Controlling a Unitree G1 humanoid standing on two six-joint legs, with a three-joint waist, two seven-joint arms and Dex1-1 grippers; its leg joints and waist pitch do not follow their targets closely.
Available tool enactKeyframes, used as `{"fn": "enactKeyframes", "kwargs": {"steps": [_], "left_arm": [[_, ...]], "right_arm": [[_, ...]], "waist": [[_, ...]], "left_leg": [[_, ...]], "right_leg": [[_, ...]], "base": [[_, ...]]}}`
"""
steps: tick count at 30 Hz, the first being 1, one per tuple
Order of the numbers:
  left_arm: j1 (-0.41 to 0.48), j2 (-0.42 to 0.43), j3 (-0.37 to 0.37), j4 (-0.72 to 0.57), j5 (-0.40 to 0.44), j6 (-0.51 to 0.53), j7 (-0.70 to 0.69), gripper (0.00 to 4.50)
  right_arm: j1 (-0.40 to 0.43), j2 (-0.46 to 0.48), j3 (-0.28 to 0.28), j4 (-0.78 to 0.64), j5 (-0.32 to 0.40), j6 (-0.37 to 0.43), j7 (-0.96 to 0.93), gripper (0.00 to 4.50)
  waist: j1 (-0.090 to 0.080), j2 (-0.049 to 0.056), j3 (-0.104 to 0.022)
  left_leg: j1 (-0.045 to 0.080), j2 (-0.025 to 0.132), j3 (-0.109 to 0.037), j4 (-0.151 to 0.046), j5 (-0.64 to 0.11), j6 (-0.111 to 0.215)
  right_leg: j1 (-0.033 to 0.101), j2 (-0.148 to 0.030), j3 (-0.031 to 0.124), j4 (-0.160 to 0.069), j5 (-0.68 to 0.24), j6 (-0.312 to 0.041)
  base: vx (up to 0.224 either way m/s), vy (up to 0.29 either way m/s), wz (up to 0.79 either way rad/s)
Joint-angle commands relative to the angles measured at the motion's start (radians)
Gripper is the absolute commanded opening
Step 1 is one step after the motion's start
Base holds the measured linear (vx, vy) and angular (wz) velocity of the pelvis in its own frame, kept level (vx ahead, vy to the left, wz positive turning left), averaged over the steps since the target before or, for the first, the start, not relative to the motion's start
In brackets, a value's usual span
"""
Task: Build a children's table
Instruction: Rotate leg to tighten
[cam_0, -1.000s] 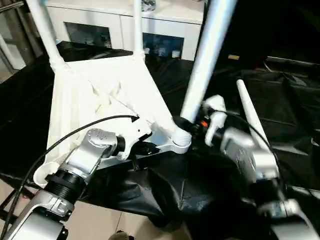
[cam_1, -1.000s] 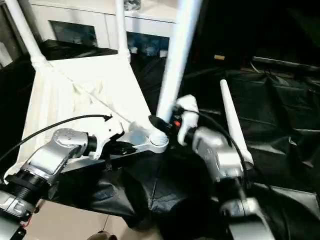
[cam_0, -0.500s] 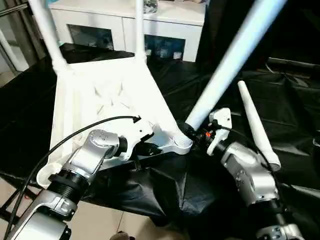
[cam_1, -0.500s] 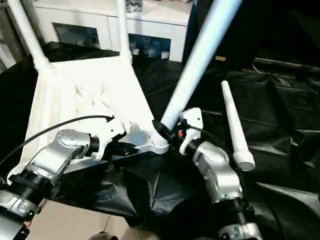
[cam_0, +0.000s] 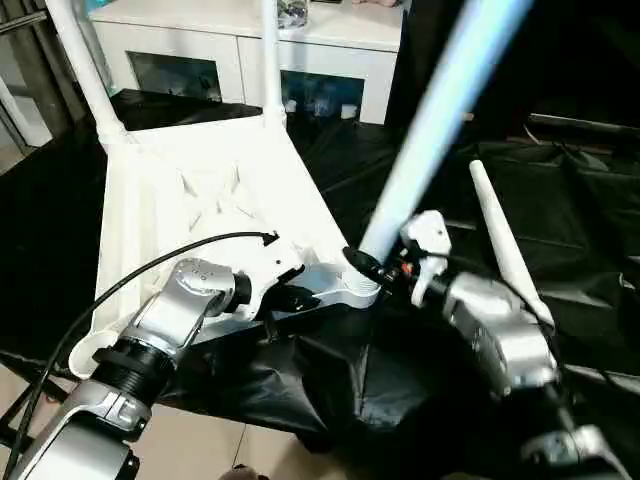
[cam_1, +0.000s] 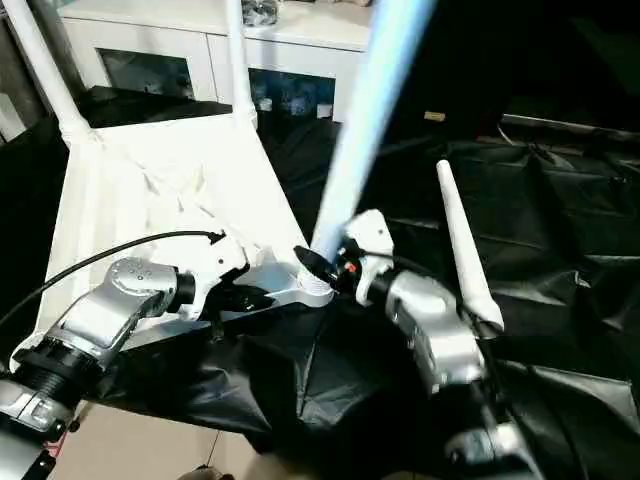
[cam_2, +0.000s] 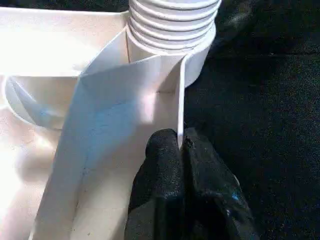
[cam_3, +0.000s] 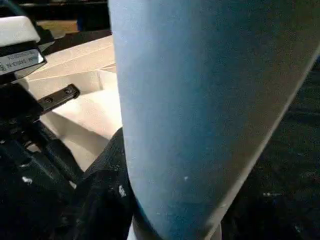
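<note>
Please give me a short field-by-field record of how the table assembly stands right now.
tabletop: white square top, upside down on the black-draped work table, ribbed underside up
fitted legs: two white legs stand in the far corner sockets
leg in work: third leg, tilted, lower end at the near corner socket
loose leg: fourth leg lying on the drape beside the right arm
left claw: shut on a thin rim wall of the top, by the threaded socket
right claw: closed on the tilted leg's base
behind: white cabinet
</note>
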Motion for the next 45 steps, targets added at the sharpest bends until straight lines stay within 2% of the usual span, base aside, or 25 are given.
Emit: {"fn": "enactKeyframes", "kwargs": {"steps": [1,2,4,7,8,10,13,15,22,23,28,29,31,32,33,34,36,37,39,40,41,42,43,44,45], "left_arm": [[-0.002,0.002,-0.004,-0.029,-0.004,-0.022,-0.037,0.00],[0.002,0.004,-0.006,-0.041,-0.010,-0.026,-0.050,0.00],[0.011,0.008,-0.011,-0.065,-0.019,-0.042,-0.073,0.00],[0.026,0.022,-0.026,-0.104,-0.027,-0.046,-0.109,0.00],[0.026,0.022,-0.026,-0.106,-0.027,-0.046,-0.110,0.00],[0.034,0.036,-0.035,-0.122,-0.026,-0.045,-0.132,0.00],[0.041,0.050,-0.040,-0.131,-0.027,-0.052,-0.158,0.00],[0.046,0.057,-0.043,-0.139,-0.029,-0.054,-0.175,0.00],[0.062,0.078,-0.048,-0.184,-0.045,-0.037,-0.229,0.00],[0.059,0.071,-0.042,-0.175,-0.040,-0.035,-0.217,0.00],[0.037,0.027,-0.017,-0.127,-0.014,-0.038,-0.135,0.00],[0.016,0.001,-0.002,-0.092,-0.001,-0.029,-0.079,0.00],[-0.010,-0.027,0.013,-0.055,0.017,-0.011,-0.018,0.00],[-0.010,-0.027,0.013,-0.055,0.017,-0.011,-0.018,0.00],[-0.039,-0.059,0.029,-0.018,0.030,0.003,0.043,0.00],[-0.041,-0.062,0.030,-0.016,0.031,0.004,0.048,0.00],[-0.078,-0.106,0.048,0.024,0.042,0.034,0.126,0.00],[-0.096,-0.132,0.059,0.044,0.049,0.053,0.176,0.00],[-0.126,-0.183,0.081,0.076,0.057,0.110,0.266,0.00],[-0.134,-0.199,0.088,0.086,0.060,0.130,0.291,0.00],[-0.145,-0.218,0.090,0.102,0.068,0.143,0.324,0.00],[-0.153,-0.232,0.086,0.118,0.078,0.148,0.345,0.00],[-0.155,-0.234,0.084,0.122,0.081,0.147,0.349,0.00],[-0.160,-0.241,0.078,0.135,0.090,0.147,0.362,0.00],[-0.163,-0.246,0.073,0.150,0.098,0.147,0.369,0.00]], "right_arm": [[0.009,-0.003,0.078,0.108,-0.050,0.062,0.067,1.87],[-0.001,-0.003,0.081,0.123,-0.052,0.060,0.081,1.87],[-0.015,0.000,0.078,0.144,-0.043,0.061,0.105,1.87],[-0.019,-0.010,0.090,0.154,-0.023,0.046,0.193,1.87],[-0.018,-0.011,0.091,0.153,-0.023,0.046,0.197,1.87],[-0.007,-0.024,0.105,0.141,-0.018,0.043,0.244,1.87],[0.002,-0.031,0.110,0.148,-0.016,0.029,0.281,1.87],[0.009,-0.038,0.115,0.149,-0.017,0.021,0.318,1.87],[0.040,-0.072,0.141,0.103,-0.007,0.022,0.430,1.87],[0.043,-0.064,0.134,0.114,-0.015,0.008,0.419,1.87],[0.031,-0.026,0.093,0.171,-0.025,-0.027,0.339,1.87],[0.016,0.000,0.067,0.215,-0.042,-0.052,0.247,1.87],[-0.006,0.030,0.039,0.278,-0.063,-0.089,0.146,1.87],[-0.006,0.030,0.039,0.278,-0.063,-0.089,0.146,1.87],[-0.032,0.062,0.014,0.344,-0.071,-0.092,0.059,1.87],[-0.034,0.064,0.012,0.348,-0.071,-0.092,0.052,1.87],[-0.069,0.100,-0.013,0.426,-0.076,-0.091,-0.054,1.87],[-0.088,0.119,-0.026,0.464,-0.074,-0.085,-0.098,1.87],[-0.121,0.149,-0.039,0.524,-0.079,-0.080,-0.179,1.87],[-0.132,0.158,-0.043,0.545,-0.085,-0.085,-0.206,1.87],[-0.148,0.171,-0.048,0.571,-0.089,-0.080,-0.242,1.87],[-0.164,0.185,-0.056,0.597,-0.089,-0.075,-0.272,1.87],[-0.168,0.189,-0.058,0.603,-0.088,-0.073,-0.278,1.87],[-0.180,0.200,-0.061,0.623,-0.090,-0.065,-0.294,1.87],[-0.192,0.211,-0.057,0.642,-0.099,-0.058,-0.300,1.87]], "waist": [[0.000,0.003,-0.056],[-0.003,0.000,-0.056],[-0.003,0.000,-0.057],[-0.003,-0.003,-0.060],[-0.003,-0.001,-0.060],[-0.002,-0.005,-0.061],[0.004,-0.003,-0.062],[0.005,-0.006,-0.062],[0.009,-0.004,-0.058],[0.010,-0.001,-0.058],[0.009,-0.004,-0.056],[0.007,-0.005,-0.052],[0.001,-0.008,-0.042],[-0.003,-0.009,-0.040],[-0.010,-0.014,-0.040],[-0.010,-0.012,-0.041],[-0.018,0.002,-0.044],[-0.020,0.003,-0.043],[-0.027,-0.001,-0.044],[-0.031,0.000,-0.039],[-0.037,0.009,-0.034],[-0.039,0.011,-0.036],[-0.045,0.011,-0.034],[-0.049,0.019,-0.037],[-0.045,0.029,-0.034]], "left_leg": [[0.020,0.033,-0.013,-0.084,-0.335,-0.026],[0.018,0.032,-0.012,-0.084,-0.331,-0.024],[0.019,0.034,-0.012,-0.083,-0.324,-0.021],[0.016,0.035,-0.012,-0.082,-0.284,-0.009],[0.017,0.036,-0.011,-0.081,-0.273,-0.001],[0.019,0.035,-0.009,-0.081,-0.268,0.004],[0.024,0.037,-0.009,-0.084,-0.281,-0.001],[0.025,0.037,-0.010,-0.085,-0.301,-0.006],[0.027,0.040,-0.012,-0.091,-0.349,-0.018],[0.030,0.040,-0.012,-0.091,-0.365,-0.024],[0.033,0.040,-0.013,-0.093,-0.392,-0.034],[0.034,0.039,-0.013,-0.093,-0.414,-0.038],[0.038,0.035,-0.018,-0.096,-0.487,-0.058],[0.043,0.033,-0.027,-0.096,-0.532,-0.071],[0.039,0.034,-0.033,-0.100,-0.545,-0.072],[0.039,0.033,-0.037,-0.101,-0.549,-0.073],[0.042,0.033,-0.042,-0.107,-0.572,-0.076],[0.044,0.035,-0.042,-0.108,-0.585,-0.078],[0.049,0.033,-0.043,-0.108,-0.602,-0.079],[0.057,0.031,-0.042,-0.105,-0.629,-0.070],[0.064,0.031,-0.044,-0.105,-0.676,-0.069],[0.067,0.031,-0.047,-0.107,-0.696,-0.067],[0.063,0.033,-0.050,-0.112,-0.718,-0.065],[0.049,0.039,-0.058,-0.127,-0.749,-0.067],[0.052,0.045,-0.056,-0.141,-0.788,-0.072]], "right_leg": [[0.029,-0.053,0.027,-0.088,-0.257,-0.203],[0.030,-0.054,0.027,-0.088,-0.259,-0.204],[0.029,-0.056,0.028,-0.088,-0.255,-0.207],[0.035,-0.054,0.026,-0.081,-0.184,-0.220],[0.034,-0.054,0.026,-0.080,-0.157,-0.226],[0.035,-0.051,0.025,-0.079,-0.133,-0.234],[0.033,-0.051,0.025,-0.079,-0.127,-0.237],[0.033,-0.052,0.024,-0.080,-0.150,-0.236],[0.029,-0.053,0.026,-0.086,-0.203,-0.227],[0.026,-0.053,0.026,-0.088,-0.221,-0.225],[0.021,-0.055,0.027,-0.093,-0.266,-0.218],[0.018,-0.056,0.028,-0.097,-0.304,-0.214],[0.011,-0.061,0.026,-0.110,-0.459,-0.182],[0.011,-0.066,0.020,-0.121,-0.576,-0.146],[0.012,-0.071,0.018,-0.126,-0.635,-0.117],[0.016,-0.071,0.013,-0.128,-0.648,-0.107],[0.019,-0.070,0.001,-0.135,-0.614,-0.109],[0.018,-0.070,-0.004,-0.138,-0.601,-0.114],[0.019,-0.068,-0.012,-0.141,-0.572,-0.123],[0.010,-0.066,-0.019,-0.152,-0.596,-0.119],[0.008,-0.064,-0.033,-0.165,-0.617,-0.108],[0.014,-0.062,-0.044,-0.166,-0.608,-0.103],[0.021,-0.058,-0.056,-0.167,-0.597,-0.095],[0.043,-0.060,-0.065,-0.156,-0.549,-0.088],[0.042,-0.060,-0.063,-0.148,-0.498,-0.107]], "base": [[0.000,0.000,0.00],[0.000,0.000,0.00],[0.000,0.000,0.00],[0.000,0.000,0.00],[0.000,0.000,0.00],[0.000,0.000,0.00],[0.000,0.000,0.00],[0.000,0.000,0.00],[0.000,0.000,0.00],[0.000,0.000,0.00],[0.000,0.000,0.00],[0.000,0.000,0.00],[-0.027,0.002,-0.03],[-0.055,0.004,-0.07],[-0.056,0.014,-0.15],[-0.052,0.023,-0.17],[-0.051,0.022,-0.15],[-0.051,0.018,-0.09],[-0.052,0.019,-0.07],[-0.056,0.023,-0.04],[-0.056,0.023,-0.04],[-0.053,0.037,-0.08],[-0.020,0.051,-0.16],[-0.020,0.051,-0.16],[0.000,0.000,0.00]]}}
